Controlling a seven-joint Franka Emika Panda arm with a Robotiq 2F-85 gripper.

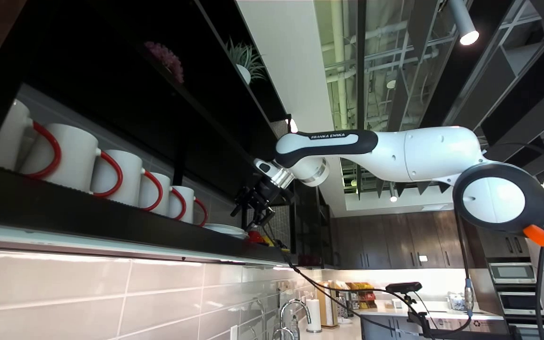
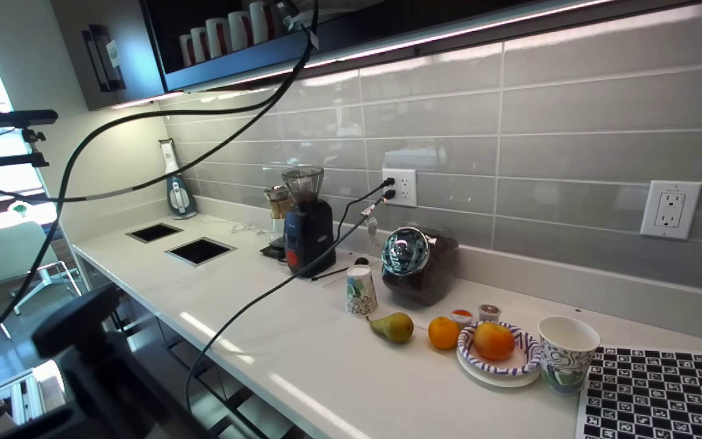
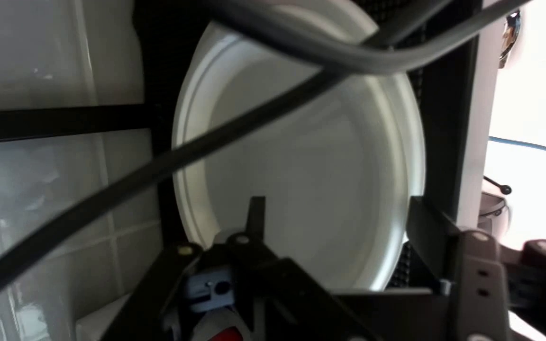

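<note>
- The black two-fingered robot gripper [image 3: 337,201] is held over the round white plates [image 3: 296,166], and its fingers [image 3: 428,232] are spread wide.
- In the wrist view, one finger is seen over the flat inside of the top plate and the other by its edge; whether the plate is touched cannot be told.
- The plates are stacked on the long black shelf [image 1: 88,215], beside a row of white mugs with red handles [image 1: 131,177].
- A red thing [image 1: 254,237] is seen near the plates, too small to be named.
- The wrist view is crossed by thick black cables [image 3: 254,117] in front of the plates.
- Below, on the long white counter [image 2: 326,360], a green pear [image 2: 392,328] and a round orange [image 2: 443,333] are placed near a purple-and-white patterned bowl [image 2: 528,350], in which a red-and-yellow fruit [image 2: 493,340] is held.
- A black coffee grinder with a clear top [image 2: 308,235] is stood by the grey tiled wall [image 2: 570,152].
</note>
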